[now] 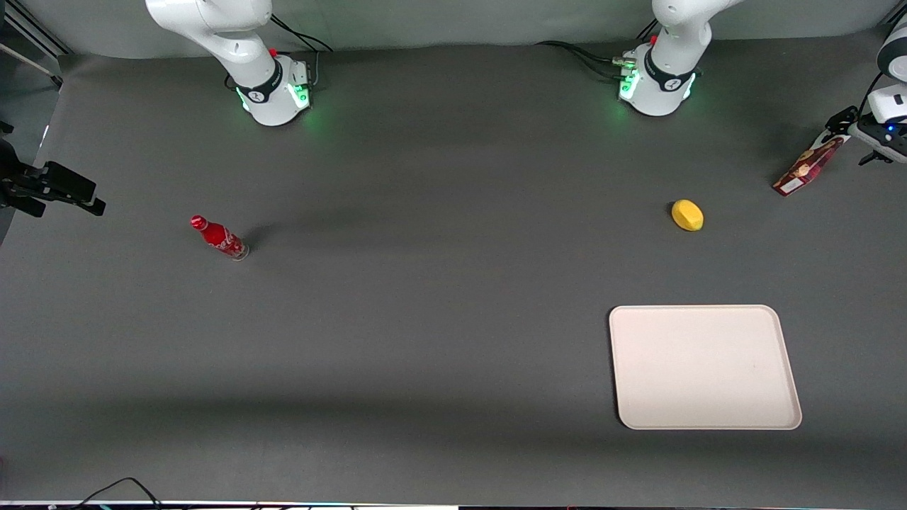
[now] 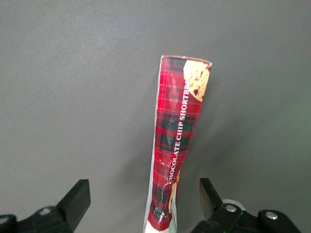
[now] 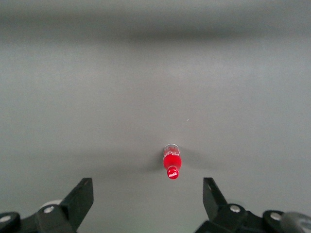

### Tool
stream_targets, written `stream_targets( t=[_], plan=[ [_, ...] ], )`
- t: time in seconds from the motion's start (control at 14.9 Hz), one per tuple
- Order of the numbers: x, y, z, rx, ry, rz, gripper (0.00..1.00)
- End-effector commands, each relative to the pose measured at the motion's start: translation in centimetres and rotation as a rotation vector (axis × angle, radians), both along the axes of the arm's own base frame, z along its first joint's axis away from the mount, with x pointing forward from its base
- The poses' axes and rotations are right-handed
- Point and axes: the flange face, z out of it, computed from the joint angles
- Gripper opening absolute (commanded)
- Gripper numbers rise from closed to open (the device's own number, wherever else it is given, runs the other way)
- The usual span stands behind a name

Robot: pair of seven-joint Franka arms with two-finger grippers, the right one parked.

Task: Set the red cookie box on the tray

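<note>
The red cookie box [image 1: 808,166] is long, narrow and dark red, and it lies flat near the table's edge at the working arm's end. My left gripper [image 1: 838,127] hangs above it. In the left wrist view the box [image 2: 175,145] runs down between the two black fingers [image 2: 77,196], which stand wide apart with a gap on each side, so the gripper [image 2: 144,191] is open and touches nothing. The cream-white tray [image 1: 705,367] lies flat and bare, much nearer the front camera than the box.
A yellow lemon [image 1: 687,214] lies between the box and the tray, a little toward the table's middle. A red soda bottle [image 1: 220,237] stands toward the parked arm's end, and the right wrist view shows that bottle [image 3: 171,165] too.
</note>
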Motion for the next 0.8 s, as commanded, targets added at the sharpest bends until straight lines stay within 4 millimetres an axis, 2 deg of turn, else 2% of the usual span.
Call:
stream_targets(
  t=[0.0, 0.07, 0.2, 0.4, 0.47, 0.54, 0.74],
  plan=[
    [-1.1, 0.5, -2.6, -0.027, -0.003, 0.002, 1.0],
    [-1.3, 0.5, -2.9, -0.036, -0.009, 0.004, 1.0],
    [-3.0, 1.2, -3.8, -0.053, 0.001, 0.018, 1.0],
    [-3.1, 1.2, -4.1, -0.057, 0.006, 0.012, 1.0],
    [-3.1, 1.2, -4.1, -0.057, 0.006, 0.012, 0.97],
    [-3.1, 1.2, -4.1, -0.057, 0.006, 0.012, 0.8],
    [-2.5, 1.1, -3.9, -0.053, 0.003, 0.008, 0.21]
  ],
)
